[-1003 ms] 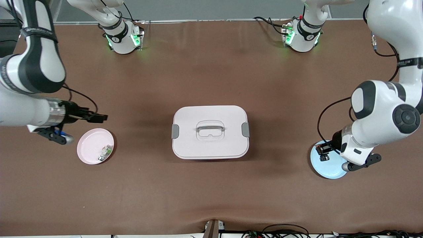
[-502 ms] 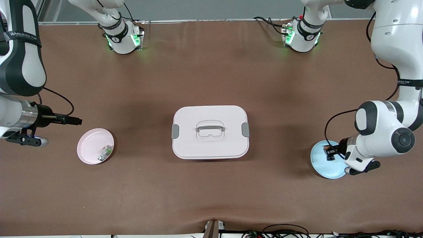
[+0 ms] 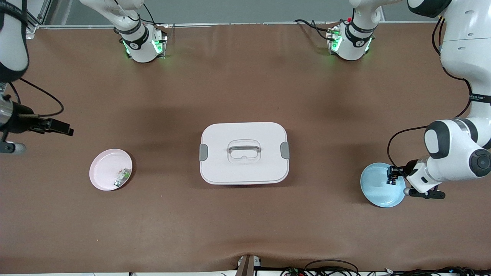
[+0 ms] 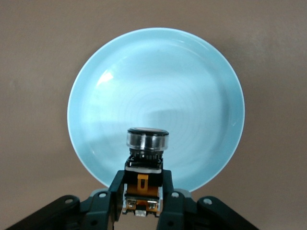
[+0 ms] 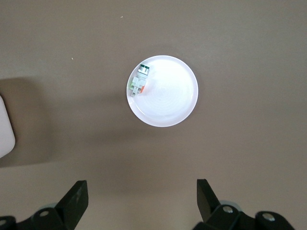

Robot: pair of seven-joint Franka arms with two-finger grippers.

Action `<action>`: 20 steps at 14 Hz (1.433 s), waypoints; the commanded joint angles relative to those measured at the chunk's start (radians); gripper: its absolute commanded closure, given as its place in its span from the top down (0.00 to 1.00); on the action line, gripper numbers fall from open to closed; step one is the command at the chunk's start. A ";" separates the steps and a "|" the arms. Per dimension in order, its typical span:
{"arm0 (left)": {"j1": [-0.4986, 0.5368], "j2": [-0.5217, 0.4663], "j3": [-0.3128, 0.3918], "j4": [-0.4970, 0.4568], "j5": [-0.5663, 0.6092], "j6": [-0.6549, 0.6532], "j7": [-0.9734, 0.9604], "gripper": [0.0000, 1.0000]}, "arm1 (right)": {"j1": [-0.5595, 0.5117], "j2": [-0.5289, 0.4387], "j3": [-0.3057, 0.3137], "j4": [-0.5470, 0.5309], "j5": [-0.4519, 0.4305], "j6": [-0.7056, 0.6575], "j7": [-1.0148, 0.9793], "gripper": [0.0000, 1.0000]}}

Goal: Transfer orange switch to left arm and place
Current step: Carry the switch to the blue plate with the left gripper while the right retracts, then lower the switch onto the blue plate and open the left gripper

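Observation:
My left gripper (image 3: pixel 392 179) is shut on the orange switch (image 3: pixel 391 178) and holds it over the light blue plate (image 3: pixel 378 191) at the left arm's end of the table. In the left wrist view the switch (image 4: pixel 144 165) sits upright between the left gripper's (image 4: pixel 143 186) fingers, with the plate (image 4: pixel 158 81) below. My right gripper (image 3: pixel 63 129) is open and empty at the right arm's end of the table; its jaws (image 5: pixel 141 188) stand wide apart. The white box (image 3: pixel 245 170) sits mid-table between the two arms.
A pink plate (image 3: pixel 103 168) holding a small green-and-white component (image 3: pixel 122 177) lies toward the right arm's end; the plate also shows in the right wrist view (image 5: pixel 170 96). The box's corner (image 5: pixel 5 127) shows there too. Cables lie along the table edge nearest the front camera.
My right arm has drawn back toward its end of the table, away from the pink plate. My left gripper with the switch has shifted toward the blue plate's outer edge.

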 commanded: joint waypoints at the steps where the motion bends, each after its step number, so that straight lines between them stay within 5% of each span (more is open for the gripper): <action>1: 0.018 0.003 -0.010 -0.016 0.019 0.074 0.190 0.00 | -0.018 -0.083 0.023 -0.038 -0.024 -0.051 -0.004 1.00; 4: 0.014 0.006 -0.010 -0.012 0.019 0.142 0.426 0.00 | -0.015 -0.174 0.026 -0.085 -0.024 -0.082 0.001 1.00; 8: 0.015 0.028 -0.013 -0.013 0.012 0.157 0.581 0.00 | -0.013 -0.426 0.027 -0.387 -0.024 0.053 0.001 1.00; 11: 0.012 0.029 -0.015 -0.021 0.005 0.157 0.614 0.00 | -0.015 -0.456 0.027 -0.415 -0.024 0.060 -0.001 1.00; 12: 0.007 0.029 -0.016 -0.019 0.005 0.156 0.614 0.12 | -0.015 -0.456 0.027 -0.414 -0.026 0.060 -0.001 1.00; 13: 0.004 0.029 -0.018 -0.016 0.007 0.156 0.614 0.72 | -0.015 -0.456 0.027 -0.406 -0.026 0.058 -0.001 1.00; 14: 0.004 0.022 -0.019 -0.018 0.005 0.151 0.612 1.00 | -0.015 -0.455 0.027 -0.397 -0.026 0.052 -0.001 1.00; 20: 0.015 -0.043 -0.041 0.030 -0.040 0.023 0.573 1.00 | -0.012 -0.398 0.027 -0.282 -0.027 0.027 -0.002 1.00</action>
